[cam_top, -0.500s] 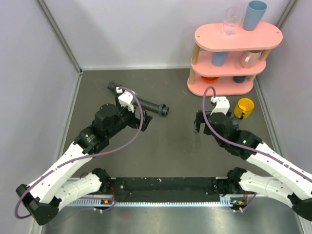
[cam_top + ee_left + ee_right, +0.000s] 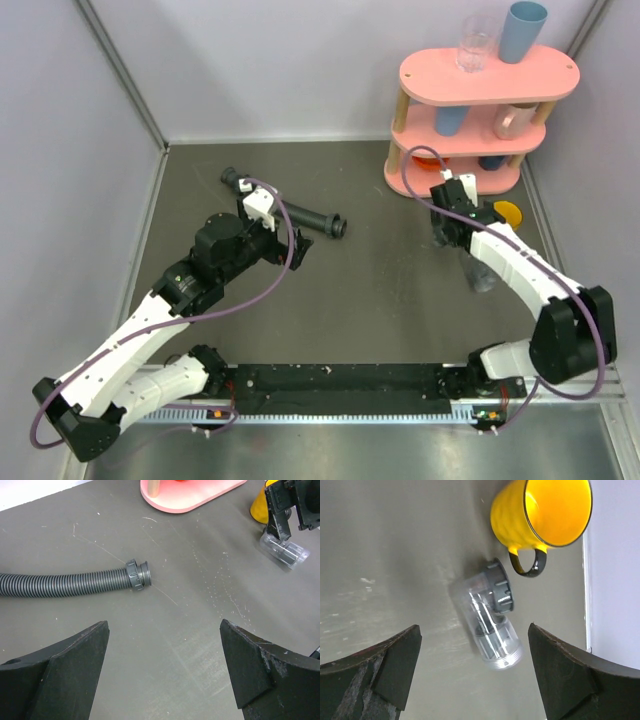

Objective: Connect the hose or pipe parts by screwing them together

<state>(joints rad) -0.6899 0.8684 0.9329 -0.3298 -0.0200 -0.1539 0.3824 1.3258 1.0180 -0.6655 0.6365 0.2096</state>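
Now the left tool (image 2: 164, 627), one of two, stands wide open and empty over the bench (image 2: 175, 680), with the single ribbed hose (image 2: 65, 584) at its 11 o'clock. The right tool (image 2: 474, 630), equally spread and empty, hangs above the one clear fitting (image 2: 492, 625), which has one yellow mug (image 2: 540, 515) at its 1 o'clock. Since the earlier frame this arm has swung out toward the mug, while the left arm is unchanged.

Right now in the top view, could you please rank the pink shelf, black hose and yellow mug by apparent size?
1. pink shelf
2. black hose, partly under the left arm
3. yellow mug, partly hidden by the right arm, so less sure
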